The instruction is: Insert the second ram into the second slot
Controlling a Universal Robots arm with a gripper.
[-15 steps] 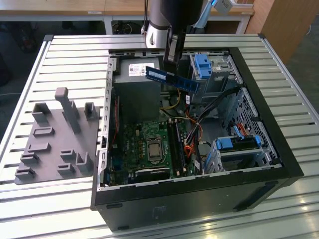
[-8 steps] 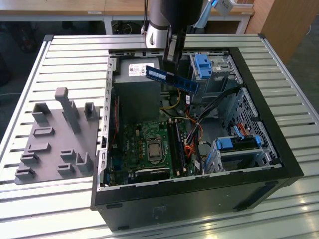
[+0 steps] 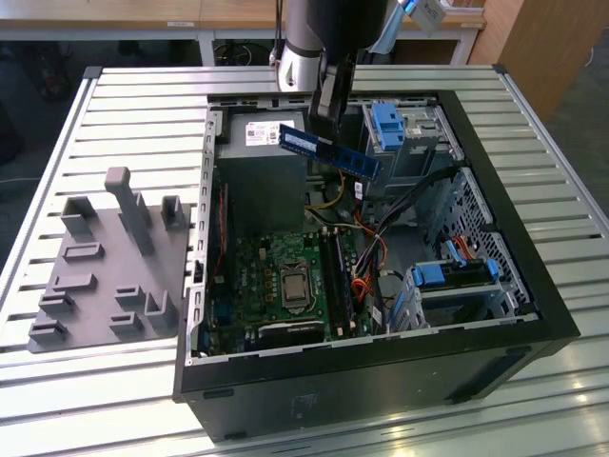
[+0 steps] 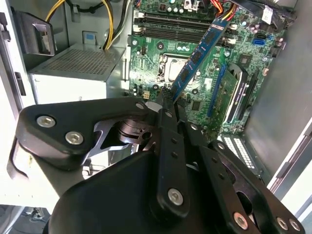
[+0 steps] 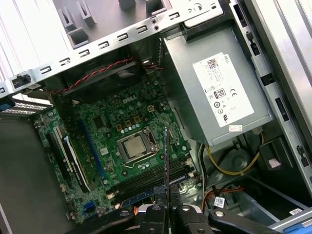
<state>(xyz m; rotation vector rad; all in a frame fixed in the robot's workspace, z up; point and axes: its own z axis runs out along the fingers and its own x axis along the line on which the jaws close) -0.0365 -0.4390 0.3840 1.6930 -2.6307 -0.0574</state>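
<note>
a robot arm's gripper (image 3: 324, 126) holds the ram (image 3: 347, 158) clenched between its fingers above an open computer case (image 3: 381, 371) on a slatted table (image 3: 124, 114). the blue stick hangs in the air over the end of the case toward the exterior view's top, near the power supply (image 3: 257, 190) and well apart from the board (image 3: 252, 276) below. the grip sits near the middle, so about as much of the stick juts out to the exterior view's left as to its right. its long axis slants across that view, while the slots (image 3: 335, 271), beside the cpu socket (image 3: 293, 284), run toward the view's bottom. the stick thus looks to lie across the slots rather than along them, and the slots sit lower than the gripper and nearer the view's bottom. in the second wrist view the ram (image 4: 197, 56) stretches away from the fingers (image 4: 167, 117) over the green board. in the first wrist view the ram (image 5: 165, 156) is edge-on, a thin dark line with the slots (image 5: 151, 181) beyond it. which slot is the second cannot be told, nor whether a stick already sits in one; a blue strip (image 5: 141, 196) beside them is hard to make out. the ram's contact edge is hidden. a grey tray (image 3: 95, 276) lies on the table at the exterior view's left.
</note>
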